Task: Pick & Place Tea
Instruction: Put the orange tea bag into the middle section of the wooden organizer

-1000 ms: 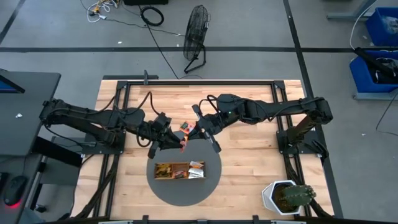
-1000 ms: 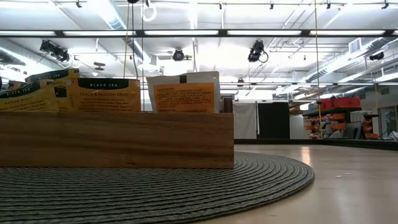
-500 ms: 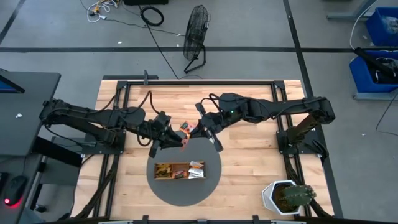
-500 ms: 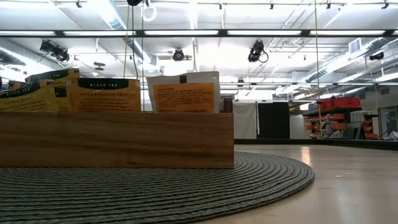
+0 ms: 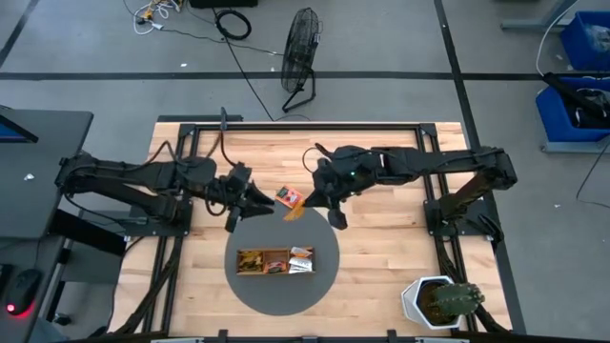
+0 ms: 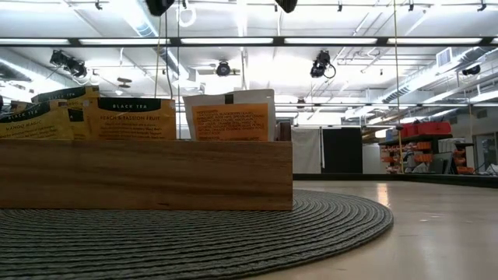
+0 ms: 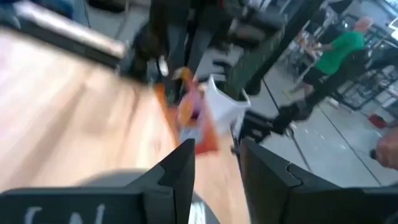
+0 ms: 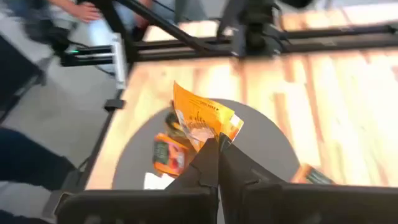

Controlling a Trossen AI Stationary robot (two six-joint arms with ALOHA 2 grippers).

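The right gripper (image 8: 214,146), in the middle of the high view above the grey mat (image 5: 324,286), has its jaws pressed shut on the lower corner of an orange sachet (image 8: 204,121); in the right wrist view the paper stands up from the fingertips and bends a little at its free edge. The left gripper (image 5: 255,201), just left of centre, has its jaws parted and nothing between them, with a sachet (image 7: 198,115) hanging a short way in front of it in the left wrist view. One more sachet (image 5: 285,195) lies flat on the desk (image 5: 381,257) between the two grippers, and several others stand upright in the tray (image 5: 274,261) on the mat, low in the frame. I think such a sachet is very light, thin and floppy, so it will flutter or fold when moved fast, and it can slip from a small pinch. It is better to take it by an edge or corner, well inside the jaws, and, for the flat one, first to lift one edge.
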